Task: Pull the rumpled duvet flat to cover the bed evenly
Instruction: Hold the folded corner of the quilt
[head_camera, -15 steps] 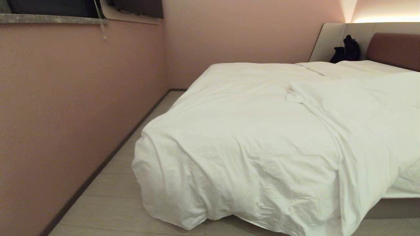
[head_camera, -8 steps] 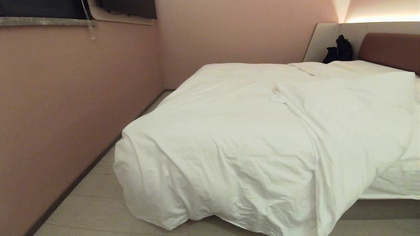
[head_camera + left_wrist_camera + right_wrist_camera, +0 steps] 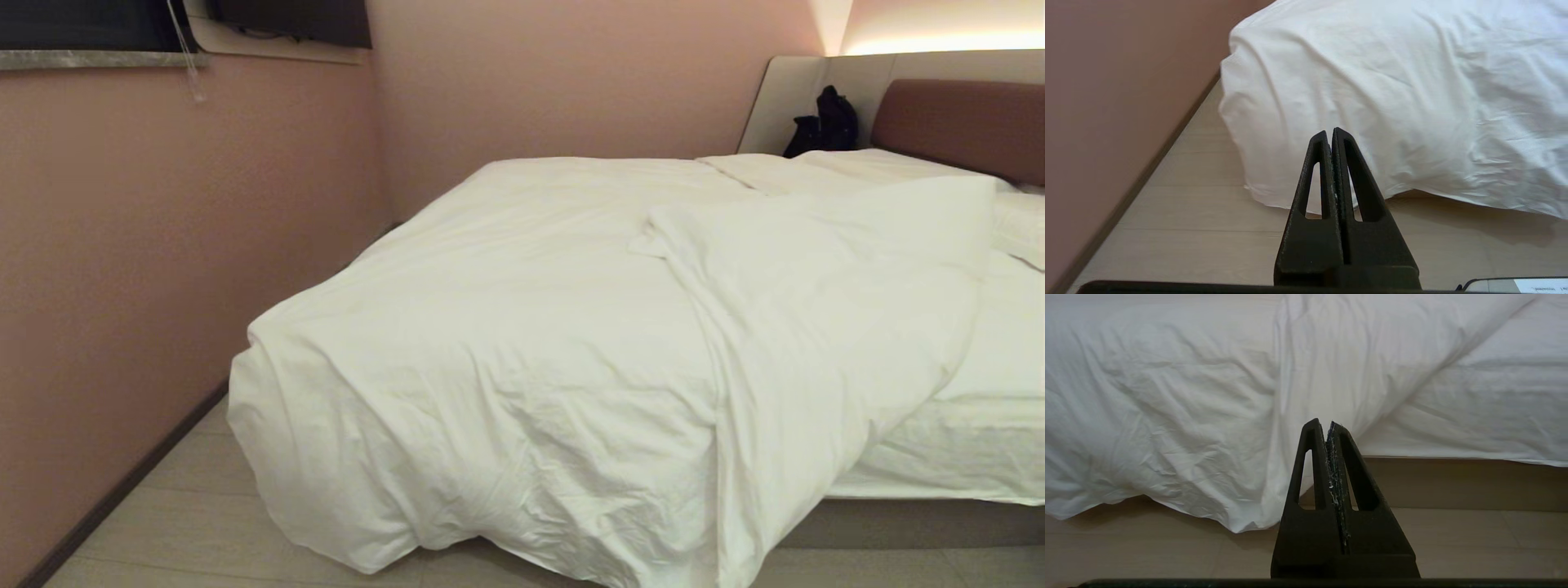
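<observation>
White puffy duvet [image 3: 506, 359] creased, folded over bed [image 3: 914, 523]; both grippers' jaws clenched, empty.

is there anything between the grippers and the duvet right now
Nothing visible. The left gripper and right gripper, both shut and empty, face the duvet across bare floor. The dark bag sits far off by the headboard, away from both.
</observation>
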You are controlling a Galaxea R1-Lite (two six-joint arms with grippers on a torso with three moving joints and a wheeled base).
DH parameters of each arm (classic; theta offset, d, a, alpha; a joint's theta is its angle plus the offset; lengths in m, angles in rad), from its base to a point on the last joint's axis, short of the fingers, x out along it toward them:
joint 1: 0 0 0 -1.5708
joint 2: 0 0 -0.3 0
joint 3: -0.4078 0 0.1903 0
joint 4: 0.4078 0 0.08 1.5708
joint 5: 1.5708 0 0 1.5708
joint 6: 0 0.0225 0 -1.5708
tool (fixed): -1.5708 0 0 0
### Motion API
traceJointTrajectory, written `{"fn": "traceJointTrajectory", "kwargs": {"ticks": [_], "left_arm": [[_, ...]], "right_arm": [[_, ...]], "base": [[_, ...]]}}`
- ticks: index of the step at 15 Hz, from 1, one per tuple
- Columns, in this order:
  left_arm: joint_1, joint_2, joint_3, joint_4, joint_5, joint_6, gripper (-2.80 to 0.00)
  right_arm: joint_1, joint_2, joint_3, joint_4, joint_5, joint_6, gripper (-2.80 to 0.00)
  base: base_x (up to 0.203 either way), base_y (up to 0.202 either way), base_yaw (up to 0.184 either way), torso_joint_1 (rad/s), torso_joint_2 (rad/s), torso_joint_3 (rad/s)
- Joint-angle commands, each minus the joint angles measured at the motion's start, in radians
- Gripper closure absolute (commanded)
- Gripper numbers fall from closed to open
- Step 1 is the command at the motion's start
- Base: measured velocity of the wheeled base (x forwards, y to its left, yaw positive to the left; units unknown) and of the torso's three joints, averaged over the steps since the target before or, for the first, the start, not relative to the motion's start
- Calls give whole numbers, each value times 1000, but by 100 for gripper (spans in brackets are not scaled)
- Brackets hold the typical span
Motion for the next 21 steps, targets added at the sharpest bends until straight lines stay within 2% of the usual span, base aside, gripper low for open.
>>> {"fn": "traceJointTrajectory", "kwargs": {"ticks": [1,21], "left_arm": [[0,0,0,1,0,0,0],[0,0,0,1,1,-6,0]], "right_arm": [[0,1,0,-1,0,0,0],[0,1,0,-1,0,0,0]], "base": [[0,-197,-4,7,2,3],[0,-195,0,3,3,3]]}}
